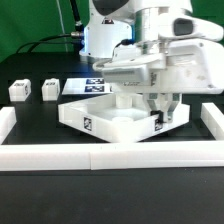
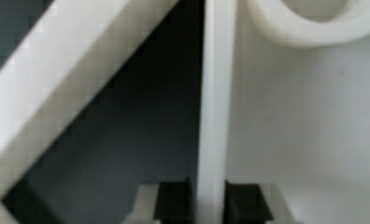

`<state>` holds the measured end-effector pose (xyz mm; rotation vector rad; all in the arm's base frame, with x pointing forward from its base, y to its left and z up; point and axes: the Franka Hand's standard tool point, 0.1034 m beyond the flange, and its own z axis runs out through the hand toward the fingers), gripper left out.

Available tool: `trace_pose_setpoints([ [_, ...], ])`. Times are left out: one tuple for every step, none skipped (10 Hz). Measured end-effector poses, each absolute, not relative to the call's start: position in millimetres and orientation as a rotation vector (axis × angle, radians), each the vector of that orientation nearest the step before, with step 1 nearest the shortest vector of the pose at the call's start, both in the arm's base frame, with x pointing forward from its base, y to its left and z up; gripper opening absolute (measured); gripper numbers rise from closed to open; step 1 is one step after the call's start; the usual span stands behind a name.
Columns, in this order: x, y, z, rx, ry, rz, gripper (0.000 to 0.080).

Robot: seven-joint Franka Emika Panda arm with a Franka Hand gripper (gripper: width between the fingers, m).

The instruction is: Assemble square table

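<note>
- At the far left of the exterior view, a first leg (image 1: 18, 90), small and white with a tag, lies loose on the black table (image 1: 40, 125).
- Just beside it, toward the exterior view's right, lies a second leg (image 1: 50, 91), also loose and well apart from the tabletop.
- Further right and toward the back, the marker board (image 1: 95, 87) lies flat with its printed tags showing.
- In the middle sits the tabletop (image 1: 105, 118), a white square tray with its raised rim facing up. It is near the low white border wall (image 1: 100, 152) at the front.
- One leg can be made out fitted into it. The fourth leg is not visible, so most of the assembly seems left to do.
- At the tabletop's side toward the exterior view's right, the gripper (image 1: 158, 118) reaches down from the arm onto the rim.
- In the wrist view, the gripper (image 2: 214, 205) straddles the thin upright rim (image 2: 214, 100) with its jaws set narrow. They press on it.
- A round corner hole (image 2: 324, 20) shows beyond the rim.
- This looks like an early step: positioning the tabletop before more legs go in.
</note>
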<state>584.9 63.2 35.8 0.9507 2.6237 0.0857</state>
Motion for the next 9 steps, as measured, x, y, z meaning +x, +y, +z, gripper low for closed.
trace_pose_setpoints([
  [581.3, 58.1, 34.2, 0.873, 2.665, 0.056, 0.0084],
  [579.3, 56.7, 31.9, 0.803, 2.690, 0.038, 0.0084],
  [577.2, 56.1, 30.4, 0.737, 2.712, 0.018, 0.0084],
  [576.4, 55.1, 29.9, 0.710, 2.720, 0.010, 0.0084],
  [574.0, 53.5, 28.0, 0.640, 2.742, -0.013, 0.0084],
  [572.8, 56.6, 27.0, 0.518, 2.775, -0.053, 0.0083],
  [569.9, 66.7, 25.1, 0.347, 2.825, -0.113, 0.0083],
  [568.5, 76.5, 24.4, 0.185, 2.865, -0.159, 0.0083],
  [571.2, 80.2, 26.2, 0.065, 2.880, -0.178, 0.0081],
])
